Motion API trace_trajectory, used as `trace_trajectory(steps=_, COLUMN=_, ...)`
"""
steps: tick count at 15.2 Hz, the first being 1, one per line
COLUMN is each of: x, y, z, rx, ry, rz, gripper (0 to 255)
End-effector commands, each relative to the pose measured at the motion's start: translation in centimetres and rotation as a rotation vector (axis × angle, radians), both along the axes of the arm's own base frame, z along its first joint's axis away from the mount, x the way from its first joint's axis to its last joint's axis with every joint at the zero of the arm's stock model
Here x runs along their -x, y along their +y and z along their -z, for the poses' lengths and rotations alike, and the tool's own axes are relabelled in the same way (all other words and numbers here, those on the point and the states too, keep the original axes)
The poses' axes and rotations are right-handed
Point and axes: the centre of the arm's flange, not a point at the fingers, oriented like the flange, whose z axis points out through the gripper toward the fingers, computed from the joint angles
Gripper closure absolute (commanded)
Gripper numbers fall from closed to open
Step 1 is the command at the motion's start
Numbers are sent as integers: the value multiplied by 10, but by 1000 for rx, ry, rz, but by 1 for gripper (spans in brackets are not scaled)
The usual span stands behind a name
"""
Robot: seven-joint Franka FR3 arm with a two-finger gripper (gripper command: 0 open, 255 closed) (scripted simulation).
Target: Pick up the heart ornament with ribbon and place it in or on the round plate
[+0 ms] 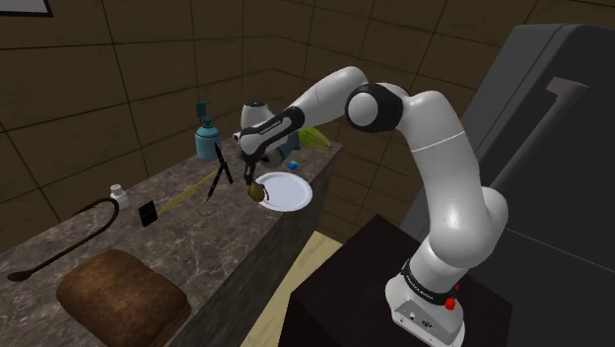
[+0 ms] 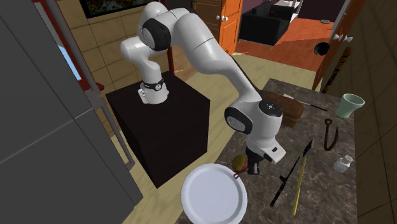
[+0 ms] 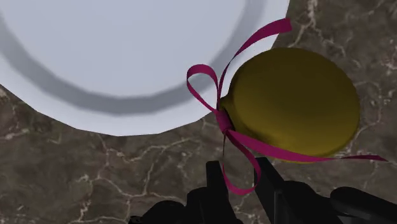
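- There it is: an olive-gold heart ornament with magenta ribbon, smooth and rounded, its bow knotted at the narrow end with loops and tails splaying out.
- It sits just beside the rim of the round white plate. From the second exterior view, the heart ornament is just beside the fingers, and its ribbon crosses the plate's edge.
- The all-black gripper has its fingers drawn narrow, pinching a ribbon loop between them.
- The surface is a dark brown marble-veined countertop.
- The walls around it are brown tile, with a teal pump bottle at the back and a brown loaf-shaped block near the front.
- The arm stands on a black box stand.
- Past it, an orange floor and doorway show.
- Hard to say whether the heart rests on the counter or hangs just clear of it.
- In the shoulder view, the arm's wrist covers the fingertips.
- The wrist view cuts off most of the plate.
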Motion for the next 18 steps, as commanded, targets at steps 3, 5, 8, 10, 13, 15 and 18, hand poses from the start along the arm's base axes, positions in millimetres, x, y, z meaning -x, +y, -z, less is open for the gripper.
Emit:
trace_trajectory(steps=3, x=0, y=-52, z=-2, rx=0, ry=0, rz=-1, gripper=255)
trace_trajectory(steps=5, x=2, y=-78, z=-2, rx=0, ry=0, rz=-1, gripper=255)
trace_trajectory(steps=8, x=3, y=-118, z=-3, rx=0, ry=0, rz=-1, gripper=255)
trace_trajectory(steps=10, x=4, y=-125, z=2, rx=0, ry=0, rz=-1, gripper=255)
trace_trajectory(steps=13, x=4, y=-125, z=18, rx=0, ry=0, rz=-1, gripper=255)
trace_trajectory(steps=15, x=4, y=-125, z=29, rx=0, ry=0, rz=-1, gripper=255)
trace_trajectory(steps=18, x=4, y=-125, z=44, rx=0, ry=0, rz=-1, gripper=255)
